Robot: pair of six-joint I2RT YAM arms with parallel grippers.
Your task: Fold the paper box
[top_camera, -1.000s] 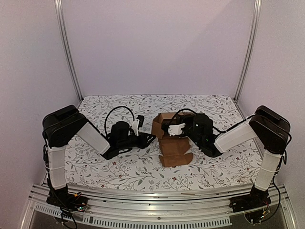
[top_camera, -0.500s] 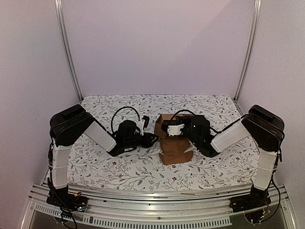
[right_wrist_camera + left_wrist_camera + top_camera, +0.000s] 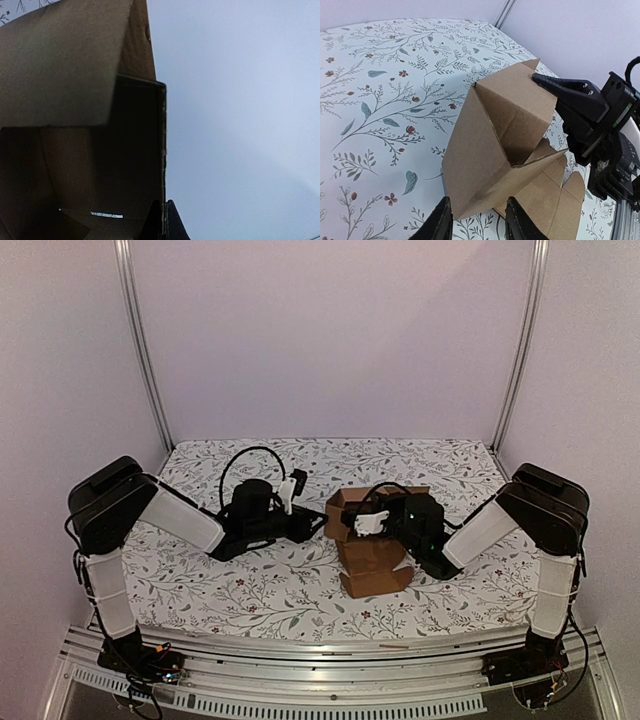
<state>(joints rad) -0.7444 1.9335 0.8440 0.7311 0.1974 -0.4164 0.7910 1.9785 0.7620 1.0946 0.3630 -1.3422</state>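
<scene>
The paper box (image 3: 368, 540) is a plain brown, partly folded carton near the table's middle, with an open cube part at the back and loose flaps lying toward the front. My right gripper (image 3: 352, 518) is shut on one wall of the box (image 3: 100, 165), its fingers pinching the cardboard edge. My left gripper (image 3: 312, 525) is open just left of the box. In the left wrist view its two fingertips (image 3: 440, 225) stand either side of the box's lower corner (image 3: 490, 160), apart from it. The right gripper's black fingers (image 3: 570, 95) show at the box's far top edge.
The table wears a white cloth with a floral print (image 3: 260, 585). Plain walls and two metal posts (image 3: 140, 350) close in the back and sides. A metal rail (image 3: 320, 650) runs along the near edge.
My left arm has raised its gripper a little, still just left of the box. My right gripper has shifted the box a little right and toward the front, still gripping it.
</scene>
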